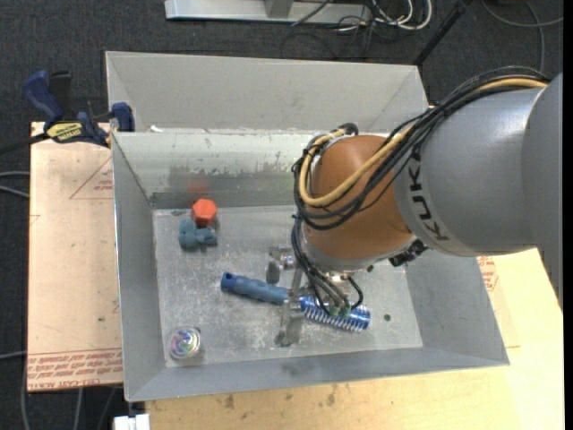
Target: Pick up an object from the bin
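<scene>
Bin [134,240], grey metal, is viewed from above; the arm [483,177] is seen entering from the right. The gripper [284,298] is placed low over the floor, right of centre and toward the near wall. The fingers [287,328] are seen set wide apart, one toward the far wall and one toward the near wall. The right end of a blue tool [251,287] lies between them; contact with it cannot be judged. The tool is a slim blue rod-like handle lying flat near the middle of the floor. Its long axis runs from left to right, tilted slightly toward the near wall at the right. The rounded free end points left and the other end is hidden at the gripper. A blue ridged roll [336,316] is noted just right of the gripper, lying flat, its axis roughly parallel to the tool. An orange block [205,210] is seen near the far-left corner, touching a teal piece [195,236] just in front of it. A small round clear disc [184,343] lies in the near-left corner, well apart from the rest. Writing: "KUKA" is read on the arm, beside the orange cover [354,195], over which cables [358,164] are looped. No other legible label is recorded on the things in the bin.
</scene>
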